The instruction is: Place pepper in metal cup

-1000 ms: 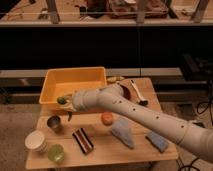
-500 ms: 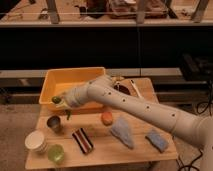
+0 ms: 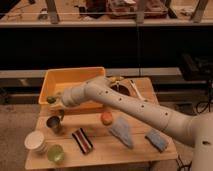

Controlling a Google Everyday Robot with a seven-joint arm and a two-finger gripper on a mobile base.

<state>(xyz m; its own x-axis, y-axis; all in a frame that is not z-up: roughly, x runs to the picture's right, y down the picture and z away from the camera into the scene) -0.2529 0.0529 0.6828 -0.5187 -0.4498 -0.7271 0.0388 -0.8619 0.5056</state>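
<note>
My arm comes in from lower right, a smooth white tube stretched left across the wooden table. The gripper is at the front-left rim of the yellow plastic bin, pinching the green pepper. The dull grey metal cup stands upright just below, apart.

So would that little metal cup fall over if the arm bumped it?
It probably tips easily: the metal cup looks small, upright and narrow. Once on its side, it would likely roll. The gripper, with the pepper, hangs close by it.
</note>
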